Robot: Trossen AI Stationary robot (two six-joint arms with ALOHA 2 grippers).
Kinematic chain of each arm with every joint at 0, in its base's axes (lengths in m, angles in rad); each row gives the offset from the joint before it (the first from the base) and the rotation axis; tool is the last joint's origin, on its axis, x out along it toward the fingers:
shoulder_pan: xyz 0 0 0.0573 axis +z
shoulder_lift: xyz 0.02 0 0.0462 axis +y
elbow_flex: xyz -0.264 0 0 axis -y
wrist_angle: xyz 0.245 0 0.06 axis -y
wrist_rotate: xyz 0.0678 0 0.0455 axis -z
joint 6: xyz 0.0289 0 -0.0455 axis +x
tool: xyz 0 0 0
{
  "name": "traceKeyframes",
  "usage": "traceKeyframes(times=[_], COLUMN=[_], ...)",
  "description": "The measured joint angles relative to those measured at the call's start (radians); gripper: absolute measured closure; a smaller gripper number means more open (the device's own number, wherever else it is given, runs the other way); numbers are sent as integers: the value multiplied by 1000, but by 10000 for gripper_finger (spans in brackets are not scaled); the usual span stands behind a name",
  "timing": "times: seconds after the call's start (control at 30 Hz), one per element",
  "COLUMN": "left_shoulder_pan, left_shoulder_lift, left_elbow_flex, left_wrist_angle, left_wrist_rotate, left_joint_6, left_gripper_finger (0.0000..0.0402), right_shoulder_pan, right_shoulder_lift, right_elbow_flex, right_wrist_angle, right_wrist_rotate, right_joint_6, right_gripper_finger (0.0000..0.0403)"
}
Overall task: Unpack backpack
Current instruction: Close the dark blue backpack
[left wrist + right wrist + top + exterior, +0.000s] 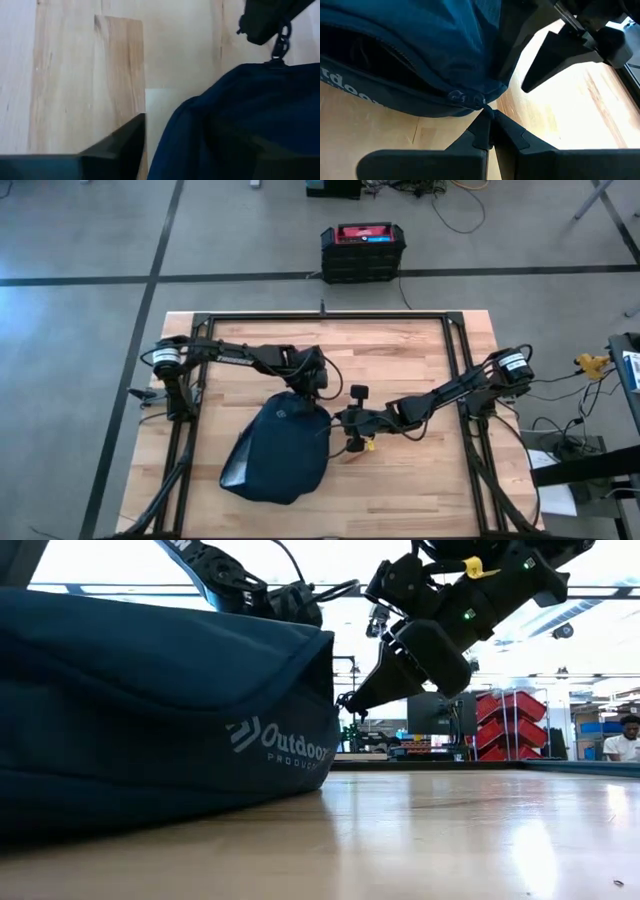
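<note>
Wooden worktop (pixel 420 370) fills the lower middle of the high view, with the backpack (pixel 280 450) lying flat on its near half, between my 2 arms. From table height I read it as a low navy mound with white lettering on its side.

My right end effector (pixel 487 116) is pinched shut at the bag's edge, fingertips together on what looks like a small metal zipper pull; the pull itself is tiny, so I hold that loosely. My left end effector (pixel 315 380) sits over the bag's far corner. Its wrist camera shows 2 dark fingers spread apart with fabric between them, and it looks open rather than clamped on cloth.

I judge the step to be opening the zipper, with little of the unpacking done yet: I see nothing lying on the wood beside the bag.

To do it well, I would draw the right arm along the zipper line, low and parallel to the seam, not upward, since soft fabric bunches and jams the slider. The left arm should anchor the bag so it does not slide across the smooth wood.
</note>
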Motion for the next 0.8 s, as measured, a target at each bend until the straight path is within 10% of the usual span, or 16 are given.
traceKeyframes(times=[0.17, 0.8], left_shoulder_pan=[1, 34], left_shoulder_lift=[-11, -300], left_elbow_flex=[0, 0], left_wrist_angle=[-29, -290], left_wrist_rotate=[-50, -464], left_joint_6=[15, 0], left_gripper_finger=[385, 401], right_shoulder_pan=[0, 82], right_shoulder_lift=[0, -2], right_elbow_flex=[0, 13], right_wrist_angle=[0, 99], right_wrist_rotate=[0, -224], right_joint_6=[-3, 131], right_gripper_finger=[403, 403])
